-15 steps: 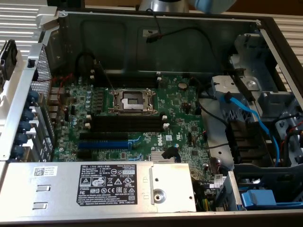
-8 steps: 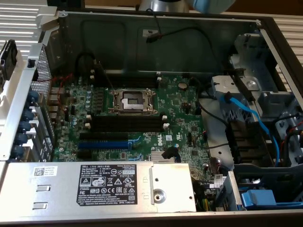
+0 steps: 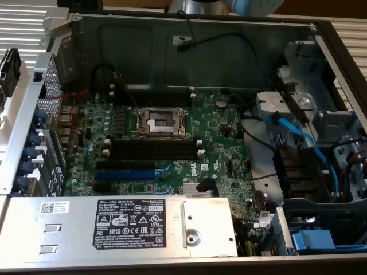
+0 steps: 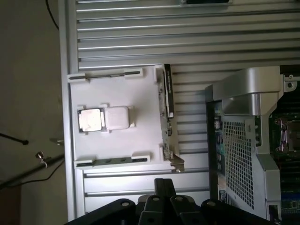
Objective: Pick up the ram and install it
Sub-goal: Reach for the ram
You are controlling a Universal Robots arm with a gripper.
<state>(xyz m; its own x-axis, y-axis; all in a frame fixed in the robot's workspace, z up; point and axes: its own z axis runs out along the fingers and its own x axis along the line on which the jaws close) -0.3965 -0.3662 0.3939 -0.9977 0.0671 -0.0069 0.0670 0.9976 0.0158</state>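
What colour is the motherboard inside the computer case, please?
The motherboard is green, clearest in the exterior view.

Ram (image 4: 168,101): long thin dark-green stick w/ black chips, white label. Stands on its long edge along the white tray's side nearest the gripper. Exterior view: approx 9 o'clock of mobo.
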